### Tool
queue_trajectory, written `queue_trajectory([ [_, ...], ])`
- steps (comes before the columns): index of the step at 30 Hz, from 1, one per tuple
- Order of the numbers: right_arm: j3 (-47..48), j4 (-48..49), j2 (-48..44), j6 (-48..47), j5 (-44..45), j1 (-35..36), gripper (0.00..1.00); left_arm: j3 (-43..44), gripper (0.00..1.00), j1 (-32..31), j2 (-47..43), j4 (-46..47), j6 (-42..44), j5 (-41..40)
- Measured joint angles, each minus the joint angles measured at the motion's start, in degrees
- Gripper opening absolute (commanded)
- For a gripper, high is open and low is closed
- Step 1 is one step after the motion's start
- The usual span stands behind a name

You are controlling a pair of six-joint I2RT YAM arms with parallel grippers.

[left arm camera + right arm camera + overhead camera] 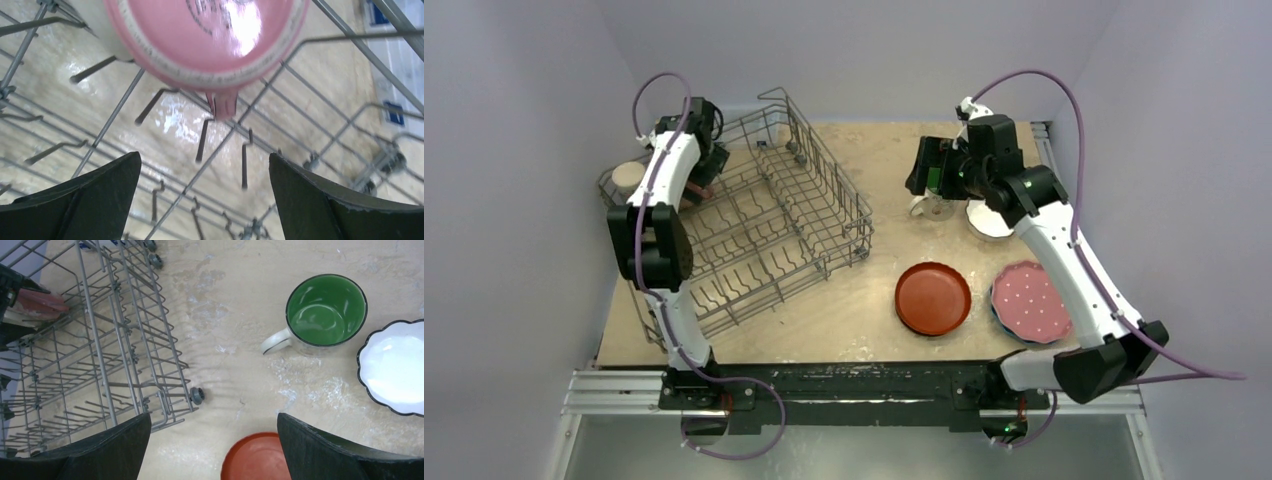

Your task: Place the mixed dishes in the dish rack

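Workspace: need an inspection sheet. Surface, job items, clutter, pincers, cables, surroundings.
Surface: beige table, whitish smears.
Job's things: dish rack on the left, pink mug on its tines, beige mug at its far-left end; green-inside mug, white bowl, red-orange plate and dotted plate atop blue plate on table.
Clutter: clear plastic bin with blue bits by the rack's far end.
Pincers: left pincer open, by pink mug; right pincer open, empty.
Cables: purple cables loop off both arms.
Surroundings: pale walls; metal rail at near edge.
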Motion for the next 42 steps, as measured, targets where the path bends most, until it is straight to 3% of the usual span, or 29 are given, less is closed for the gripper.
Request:
queue_trajectory([
  [8,-6.6,2.2,-5.6,0.8,-0.1,0.0,0.99,-5.2,1.00,0.0,-14.0,-2.7,7.3,9.0],
  [15,-11.7,5.4,-9.0,2.8,-0.9,0.0,0.99,-19.2,1.00,-0.4,-32.8,-3.5,12.9,19.2],
  [23,-16.5,6.6,-11.8,5.4,-1.2,0.0,0.99,-29.2,1.00,-0.4,-51.8,-6.5,21.0,36.5],
  [29,-16.7,6.6,-14.9,5.2,0.9,0.0,0.99,-35.5,1.00,-0.5,-67.2,-5.2,22.5,47.0],
  [36,-16.5,6.5,-14.1,5.2,6.7,0.0,0.99,-38.5,1.00,-0.5,-70.9,-5.1,22.3,55.5],
  [42,-6.4,3.1,0.0,8.5,13.0,0.0,0.99,-37.1,1.00,-0.4,-70.6,-7.6,22.5,58.4],
])
